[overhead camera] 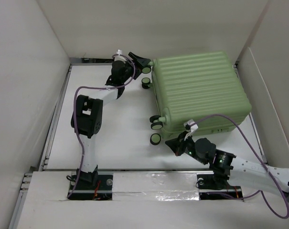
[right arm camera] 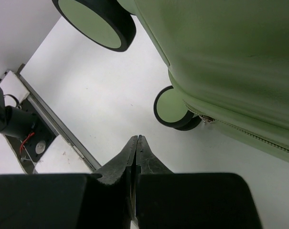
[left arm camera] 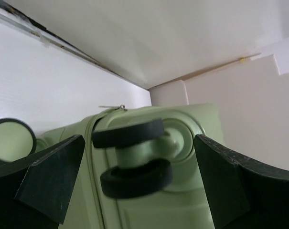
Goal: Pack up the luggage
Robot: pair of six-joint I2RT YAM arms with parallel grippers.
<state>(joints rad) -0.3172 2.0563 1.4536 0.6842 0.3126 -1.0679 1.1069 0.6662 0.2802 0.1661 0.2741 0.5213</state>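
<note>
Left wrist view showed the left end effector (left arm camera: 139, 164) spread wide and holding nothing, with a double caster wheel (left arm camera: 131, 157) at the luggage's (left arm camera: 158, 212) far wheeled corner sitting between its fingers. The right end effector (right arm camera: 136, 143) was pressed fully shut and empty, just beside the luggage's near wheeled corner and apart from another caster (right arm camera: 173, 107) there. The pale green ribbed luggage lay flat and closed but unzipped on the white tabletop (overhead camera: 115, 129), its wheels facing the left arm's side.
</note>
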